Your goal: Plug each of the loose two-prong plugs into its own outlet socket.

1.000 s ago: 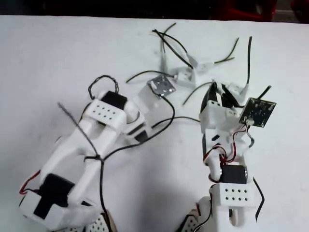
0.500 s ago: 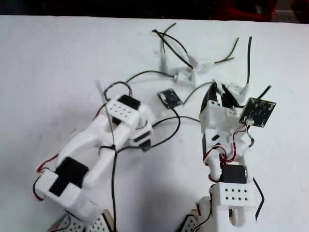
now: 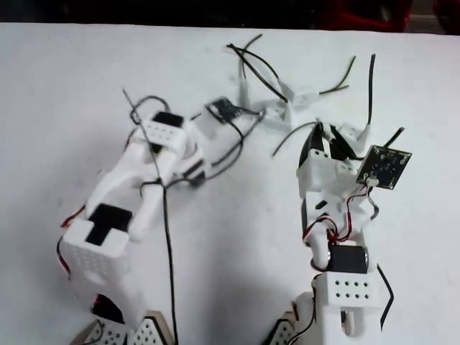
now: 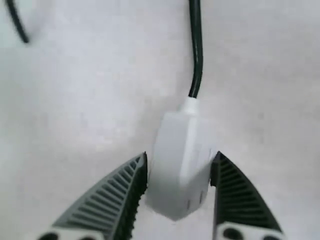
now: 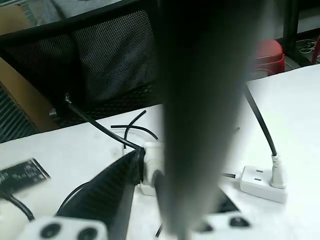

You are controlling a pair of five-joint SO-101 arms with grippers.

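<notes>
Several white plugs and outlet blocks with black cables lie at the back middle of the table. My left gripper is to the left and in front of that cluster. In the left wrist view, the left gripper is shut on a white plug, whose black cable leads away from it. My right gripper sits to the right of the cluster. The right wrist view shows the right gripper shut on a white plug.
An outlet block with a plug in it lies on the table beyond the right gripper. Loose black cables curl round the cluster. A dark chair stands past the table's far edge. Bare table lies left and in front.
The left arm has moved a little toward the back and to the left, short of the cluster of white pieces. The right arm has not moved.
</notes>
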